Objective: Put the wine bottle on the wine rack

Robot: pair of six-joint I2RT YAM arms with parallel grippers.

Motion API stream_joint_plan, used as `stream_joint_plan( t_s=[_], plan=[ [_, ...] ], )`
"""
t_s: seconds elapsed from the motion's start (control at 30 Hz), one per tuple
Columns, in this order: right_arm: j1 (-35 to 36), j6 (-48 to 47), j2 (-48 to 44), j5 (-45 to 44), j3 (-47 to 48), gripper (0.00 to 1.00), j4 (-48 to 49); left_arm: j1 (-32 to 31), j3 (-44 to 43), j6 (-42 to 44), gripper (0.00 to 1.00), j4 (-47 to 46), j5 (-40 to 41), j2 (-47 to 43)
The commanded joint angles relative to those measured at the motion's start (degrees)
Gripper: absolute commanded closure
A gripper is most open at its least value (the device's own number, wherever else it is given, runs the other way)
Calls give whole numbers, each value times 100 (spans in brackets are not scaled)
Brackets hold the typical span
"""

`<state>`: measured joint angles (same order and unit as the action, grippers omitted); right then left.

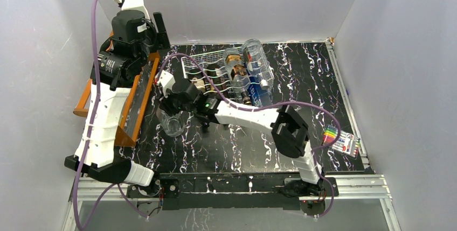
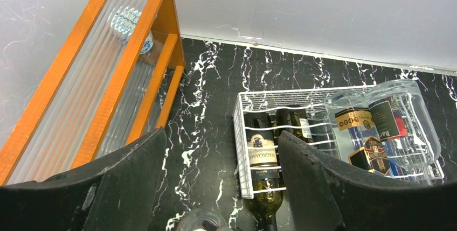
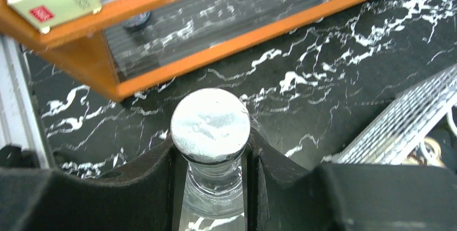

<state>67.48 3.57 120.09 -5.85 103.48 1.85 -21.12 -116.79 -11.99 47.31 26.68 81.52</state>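
The right tool [image 3: 210, 158] is clamped on the neck of the clear wine bottle [image 3: 210, 120], which seems to stand upright on the worktop [image 1: 323, 80], near the wire rack [image 1: 196, 61] at about its eight o'clock but not on it. The left tool [image 2: 221, 182] hangs empty, jaws apart, beside the orange shelf [image 2: 124, 69]. The grasp looks made; lifting the bottle, laying it in a groove and letting go remain.

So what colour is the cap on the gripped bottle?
Shiny silver cap on a clear bottle; right wrist view shows it best.
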Motion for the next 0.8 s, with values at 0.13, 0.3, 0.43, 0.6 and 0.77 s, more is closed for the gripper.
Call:
stream_joint_plan(
  t_s=[0.13, 0.3, 0.43, 0.6, 0.77],
  plan=[
    [106, 426, -1282, 356, -944, 85, -514, -15, 109, 64, 25, -139, -177, -199],
    [107, 625, -1319, 441, -595, 74, -1308, -15, 160, 65, 25, -164, -260, -197],
    [107, 717, -806, 616, 384, 59, -2161, -15, 31, 139, 25, -190, -253, -155],
    [107, 824, -519, 483, 672, 54, -2315, -16, 37, 197, 25, -182, -77, -239],
    [188, 404, -1126, 265, -750, 53, -930, -14, 81, 214, 24, -239, -84, -264]
  ],
)
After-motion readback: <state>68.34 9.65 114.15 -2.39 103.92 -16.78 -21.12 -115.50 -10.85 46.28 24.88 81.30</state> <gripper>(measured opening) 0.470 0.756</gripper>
